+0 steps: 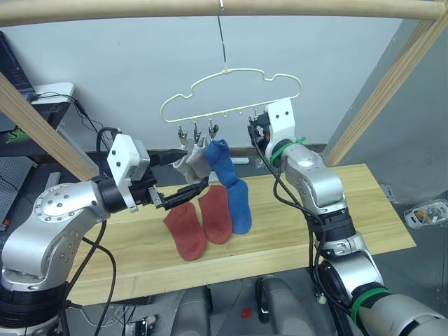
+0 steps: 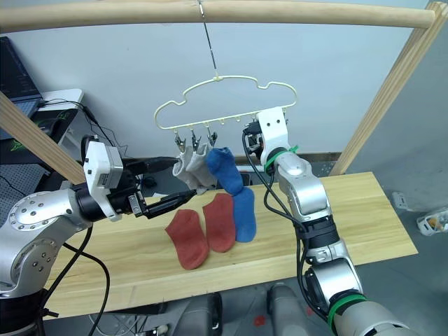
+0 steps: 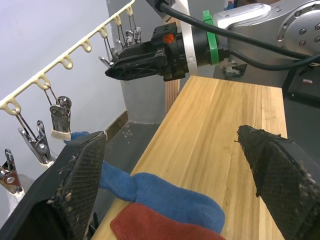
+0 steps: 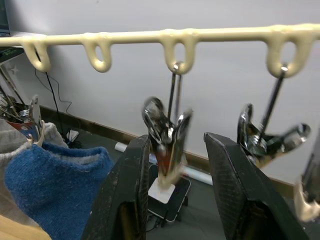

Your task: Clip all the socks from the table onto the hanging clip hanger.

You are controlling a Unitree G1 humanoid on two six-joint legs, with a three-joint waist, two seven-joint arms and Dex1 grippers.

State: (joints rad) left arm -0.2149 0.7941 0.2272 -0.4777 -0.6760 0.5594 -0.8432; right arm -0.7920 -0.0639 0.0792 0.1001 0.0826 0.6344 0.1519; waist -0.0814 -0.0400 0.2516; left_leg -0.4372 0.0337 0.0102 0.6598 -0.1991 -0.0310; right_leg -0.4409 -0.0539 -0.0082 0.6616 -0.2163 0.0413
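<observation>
Silver clip (image 4: pixel 167 131) between right fingers (image 4: pixel 125 195), spread, not yet squeezed; left fingers (image 3: pixel 80 175) released above blue sock (image 3: pixel 165 197); better squeezed squarely.

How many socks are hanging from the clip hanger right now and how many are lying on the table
3 hang from the clip hanger: two grey socks and one blue sock. 3 lie on the table: two rust-red socks and, plus a second blue sock. None seem hidden.
</observation>
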